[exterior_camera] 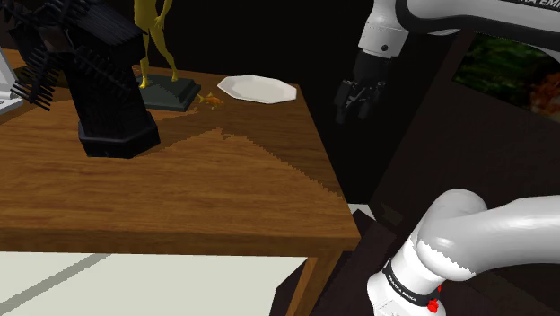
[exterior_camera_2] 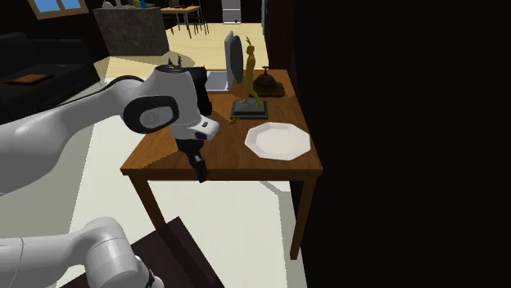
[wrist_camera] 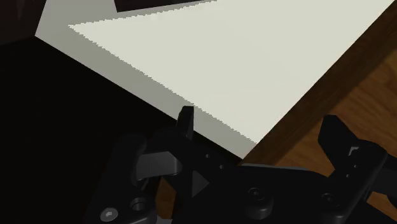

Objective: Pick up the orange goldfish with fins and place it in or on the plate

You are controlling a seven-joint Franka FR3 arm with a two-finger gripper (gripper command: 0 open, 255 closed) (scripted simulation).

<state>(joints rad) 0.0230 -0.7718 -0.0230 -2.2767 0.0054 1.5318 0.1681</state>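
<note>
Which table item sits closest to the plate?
The small orange goldfish, on the wood beside the white plate; the golden figurine and black windmill-like model stand farther off.

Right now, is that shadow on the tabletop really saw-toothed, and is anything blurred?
Shoulder view: a jagged shadow edge crosses the wooden table, nothing blurred. Wrist view: a similar stepped edge cuts the pale floor beyond the open gripper. Second exterior view: its right side is a black area.
</note>
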